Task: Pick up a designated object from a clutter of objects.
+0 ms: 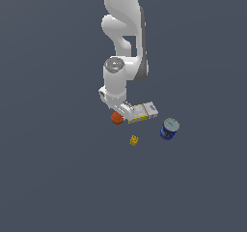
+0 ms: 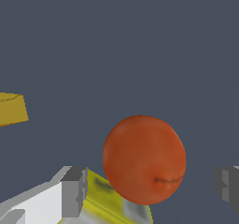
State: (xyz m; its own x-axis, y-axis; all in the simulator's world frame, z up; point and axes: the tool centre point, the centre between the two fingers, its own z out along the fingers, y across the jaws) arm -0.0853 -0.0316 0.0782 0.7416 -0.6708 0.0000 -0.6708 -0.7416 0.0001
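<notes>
The designated object, a smooth orange-red ball (image 1: pixel 116 119), lies on the grey floor at the left end of the clutter of objects. In the wrist view the ball (image 2: pixel 144 160) sits between my two grey fingertips (image 2: pixel 74 190), with a gap on each side. My gripper (image 1: pixel 121 113) is low over the ball and open, touching nothing that I can see. The flat yellow-white-blue box (image 1: pixel 143 112) lies just beside the ball, and one finger hangs over the box (image 2: pixel 112 202) in the wrist view.
A blue can (image 1: pixel 169 129) with a pale lid stands on the exterior view's right of the box. A tiny yellow studded brick (image 1: pixel 134 140) lies nearer the camera; the brick (image 2: pixel 11 108) also shows in the wrist view.
</notes>
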